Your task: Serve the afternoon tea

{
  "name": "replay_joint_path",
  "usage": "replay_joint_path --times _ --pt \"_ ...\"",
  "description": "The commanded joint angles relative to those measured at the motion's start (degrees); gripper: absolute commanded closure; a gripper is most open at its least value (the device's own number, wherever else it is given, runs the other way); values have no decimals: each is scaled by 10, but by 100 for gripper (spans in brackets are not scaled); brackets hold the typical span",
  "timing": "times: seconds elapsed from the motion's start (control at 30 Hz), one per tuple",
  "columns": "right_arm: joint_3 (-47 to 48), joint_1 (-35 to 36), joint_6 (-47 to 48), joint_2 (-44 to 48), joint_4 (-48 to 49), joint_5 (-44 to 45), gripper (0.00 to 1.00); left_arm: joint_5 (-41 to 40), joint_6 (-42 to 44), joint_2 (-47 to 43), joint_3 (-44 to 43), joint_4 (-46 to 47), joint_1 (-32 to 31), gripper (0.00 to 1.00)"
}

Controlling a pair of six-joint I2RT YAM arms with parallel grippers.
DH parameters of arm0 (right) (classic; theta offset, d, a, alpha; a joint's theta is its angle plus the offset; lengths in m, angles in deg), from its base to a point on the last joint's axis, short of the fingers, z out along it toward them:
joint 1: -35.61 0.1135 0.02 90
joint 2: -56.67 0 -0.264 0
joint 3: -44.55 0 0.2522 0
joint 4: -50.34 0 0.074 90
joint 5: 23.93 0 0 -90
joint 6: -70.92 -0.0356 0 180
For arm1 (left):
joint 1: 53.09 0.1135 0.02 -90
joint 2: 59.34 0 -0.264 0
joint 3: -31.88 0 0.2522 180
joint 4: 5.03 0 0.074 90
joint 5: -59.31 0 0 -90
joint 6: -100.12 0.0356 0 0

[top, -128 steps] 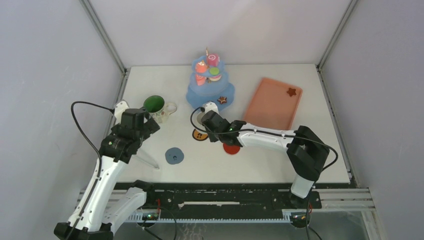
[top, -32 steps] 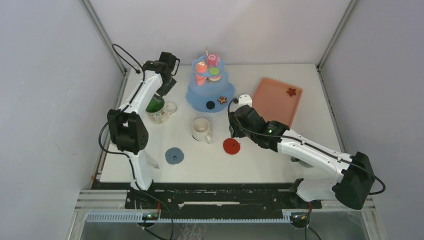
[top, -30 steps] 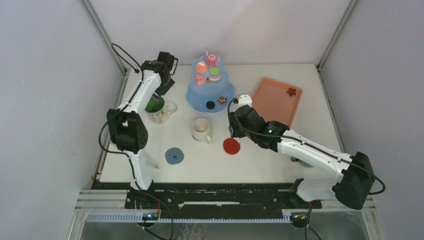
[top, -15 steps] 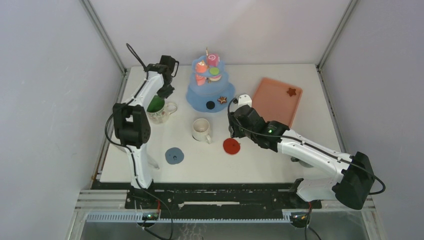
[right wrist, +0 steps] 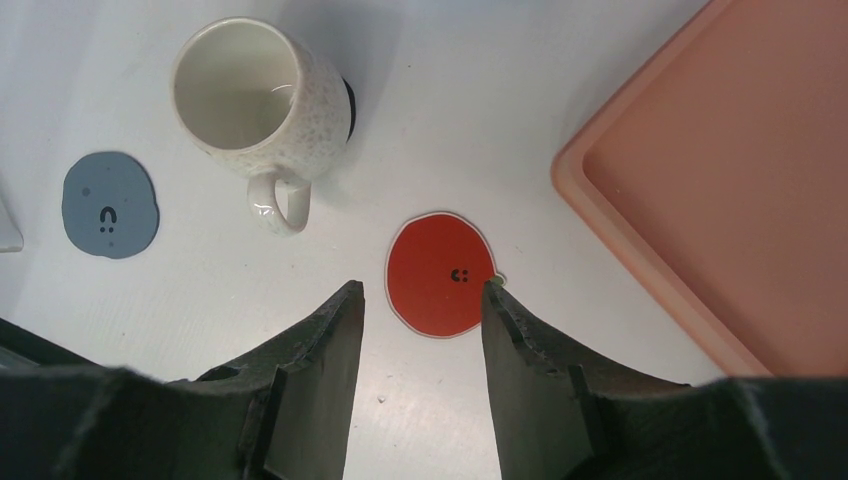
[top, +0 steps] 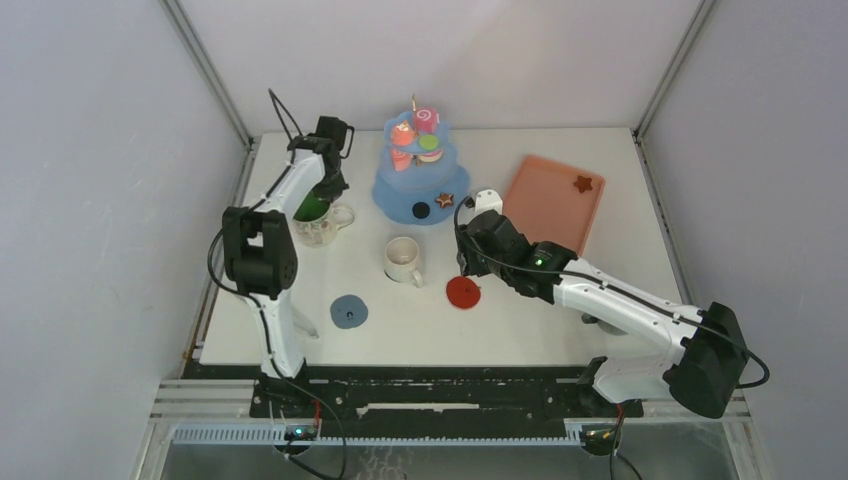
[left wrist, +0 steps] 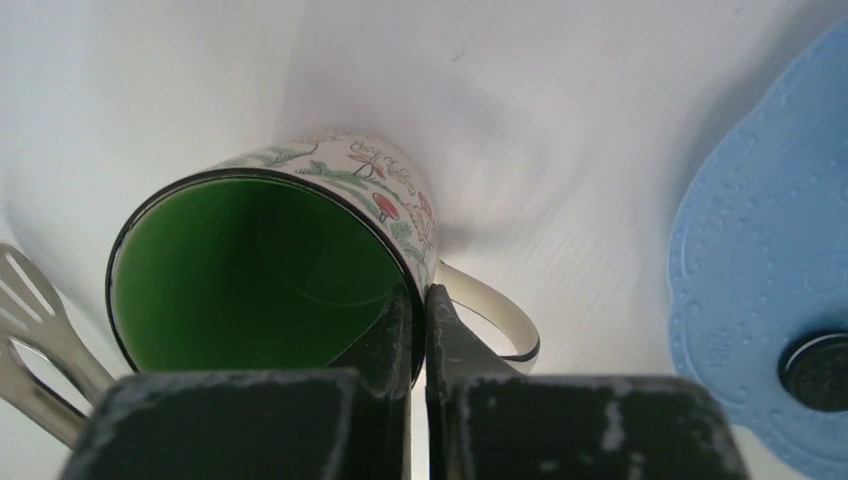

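The green mug (top: 312, 211) with a flowered outside stands at the back left. My left gripper (top: 327, 197) is shut on its rim beside the handle. In the left wrist view one finger sits inside the green mug (left wrist: 250, 270) and the other outside, the left gripper (left wrist: 420, 297) pinching the wall. The cream mug (top: 402, 258) stands mid-table, upright. My right gripper (right wrist: 422, 290) hangs open over a red coaster (right wrist: 440, 273), holding nothing. Pastries fill the blue tiered stand (top: 392, 190), the pink swirl roll (top: 427, 119) on top.
A salmon-pink tray (top: 545, 210) at the back right holds one brown star (top: 583, 183). A grey-blue coaster (top: 349, 311) lies near the front left. A black round (left wrist: 815, 370) sits on the stand's bottom tier. Metal tongs (left wrist: 30, 330) lie left of the green mug.
My left gripper came down onto the green mug and shut on its rim. The right arm rose and moved over the red coaster.
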State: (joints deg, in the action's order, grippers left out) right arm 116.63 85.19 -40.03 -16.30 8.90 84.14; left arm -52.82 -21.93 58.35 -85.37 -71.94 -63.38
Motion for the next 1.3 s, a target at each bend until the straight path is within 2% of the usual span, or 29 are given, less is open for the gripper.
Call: replay_joint_path --times 0.0,0.1,0.23,0.43,0.5,0.57,0.63,0.73,0.8,0.9,1.0,1.1,1.13,1.17,1.27 --pt "1 2 -9 7 12 5 46 60 135 -59 60 79 4 100" --pt "1 2 -11 7 11 7 46 104 229 -114 133 134 4 100" --pt "1 1 -12 3 13 4 46 163 339 -172 182 150 4 100" --pt "2 2 -12 1 18 -6 47 175 429 -209 215 145 11 99" --pt "1 3 -14 2 14 -5 47 179 428 -208 213 142 18 94" --pt "1 3 -16 4 8 -4 47 174 416 -207 207 136 24 84" --pt "1 2 -16 5 2 -2 47 168 395 -211 191 125 25 65" --pt "1 2 -14 3 1 -1 47 162 349 -231 167 112 25 41" --pt "1 2 -13 2 4 -3 47 142 317 -248 150 98 23 31" --pt "2 2 -13 0 11 -6 47 88 231 -282 141 89 11 26" --pt "1 1 -12 -7 18 -11 47 -24 74 -316 154 63 -14 24" --pt "1 0 -8 -13 28 -18 47 -127 -79 -347 198 41 -77 18" --pt "1 -1 -6 -14 29 -19 47 -160 -132 -353 211 37 -103 3" --pt "1 0 -4 -14 30 -20 47 -179 -184 -354 220 28 -121 1" --pt "1 -1 -4 -10 27 -20 47 -168 -301 -331 227 -2 -148 0"
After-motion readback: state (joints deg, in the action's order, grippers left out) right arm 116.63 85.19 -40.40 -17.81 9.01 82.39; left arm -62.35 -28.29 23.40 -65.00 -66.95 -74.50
